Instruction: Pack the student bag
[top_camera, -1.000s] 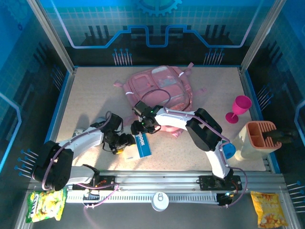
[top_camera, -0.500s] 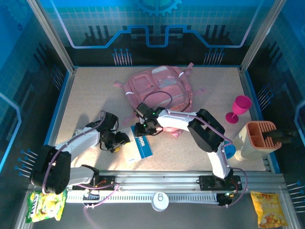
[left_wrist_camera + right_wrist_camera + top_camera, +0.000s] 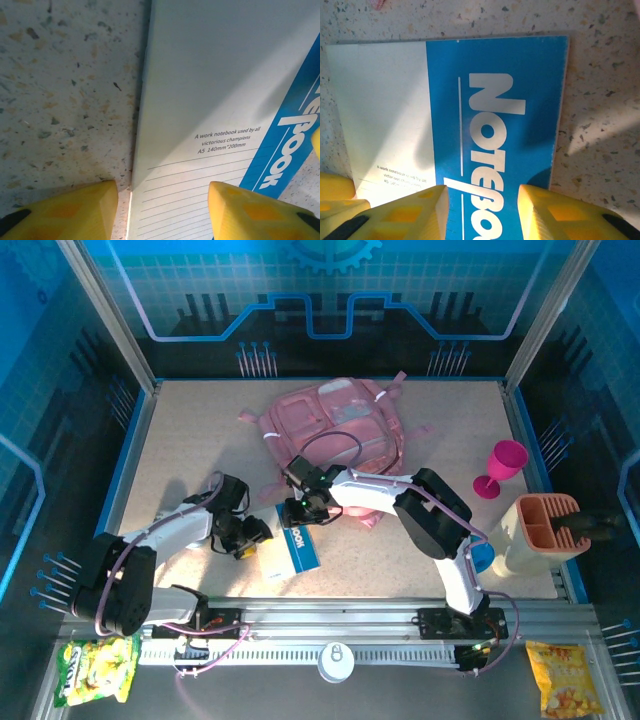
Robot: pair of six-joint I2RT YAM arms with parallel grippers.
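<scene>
Left tool [image 3: 161, 195] and right tool [image 3: 482, 195] — both spread — straddle a flat notebook [image 3: 495, 110]; next, likely lifting it into the backpack [image 3: 335, 425].

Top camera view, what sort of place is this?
Probably a robot lab or demo cell: a speckled table walled by blue printed panels and metal posts, with a student bag and notebook laid out as props.

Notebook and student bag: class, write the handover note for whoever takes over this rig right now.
Left gripper: open, fingers astride the white edge of the notebook.
Right gripper: open, above its blue band.
Notebook lies flat on the table, on the near side of the student bag, outside it.
Done: notebook not yet packed.
Left: lift the notebook into the bag.
</scene>
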